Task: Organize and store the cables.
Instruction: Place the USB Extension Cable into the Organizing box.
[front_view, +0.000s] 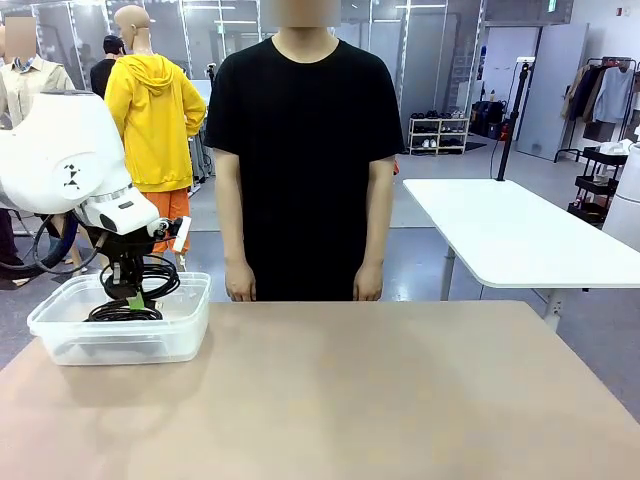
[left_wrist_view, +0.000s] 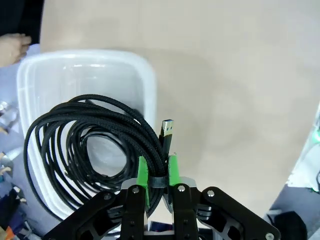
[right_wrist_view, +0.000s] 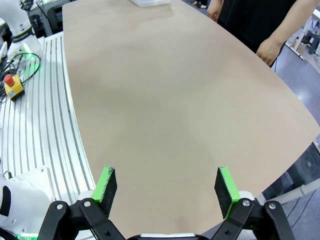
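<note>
A coiled black cable (left_wrist_view: 90, 145) with a silver USB plug hangs from my left gripper (left_wrist_view: 158, 172), whose green pads are shut on its bundled strands. It dangles over a clear plastic bin (left_wrist_view: 145, 85). In the front view the left gripper (front_view: 128, 290) holds this cable (front_view: 150, 275) just above the bin (front_view: 190, 330) at the table's left, where another black coil (front_view: 122, 313) lies inside. My right gripper (right_wrist_view: 167, 186) stands open over bare table, nothing between its fingers.
A person in a black shirt (front_view: 305, 150) stands at the far edge, hands (front_view: 240, 288) hanging down by the table. The tan tabletop (front_view: 380, 390) stretches wide to the right of the bin. A white table (front_view: 510, 230) stands behind at the right.
</note>
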